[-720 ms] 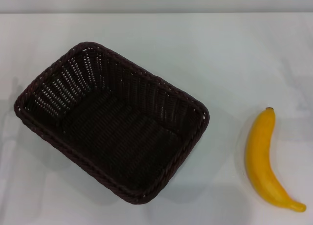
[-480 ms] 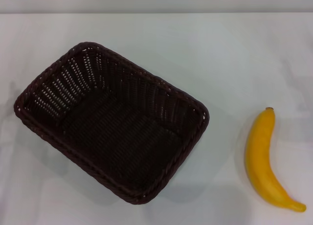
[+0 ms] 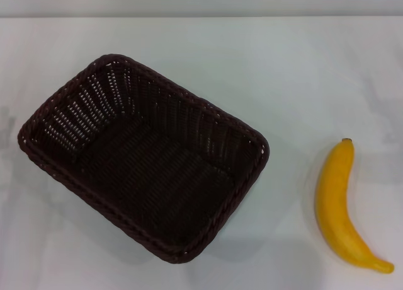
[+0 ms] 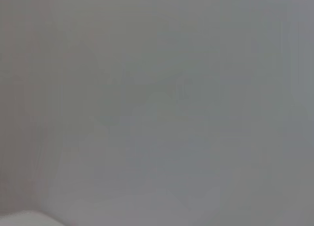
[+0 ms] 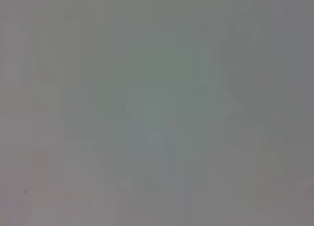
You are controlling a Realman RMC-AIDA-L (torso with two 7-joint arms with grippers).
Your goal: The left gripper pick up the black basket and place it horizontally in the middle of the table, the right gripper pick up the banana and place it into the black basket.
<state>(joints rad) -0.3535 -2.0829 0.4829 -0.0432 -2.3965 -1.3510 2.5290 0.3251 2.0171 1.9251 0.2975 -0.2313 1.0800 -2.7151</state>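
Looking down, we saw the black basket [image 3: 143, 157] lying askew on the left of the table [image 3: 302, 69], the banana [image 3: 343, 205] well apart, untouched; no fingers showed, so nothing was done.

Place: most likely a lab or a test bench; the room itself is not seen.
Surface: a plain white table [image 3: 189, 38] fills nearly the whole head view, with no cloth and no pattern.
Background: a pale grey band runs along the top edge of the frame, perhaps a wall.
Objects: only a black basket [image 3: 143, 156] at centre left and a banana [image 3: 343, 206] at lower right.
Wrist views: both show only plain grey.
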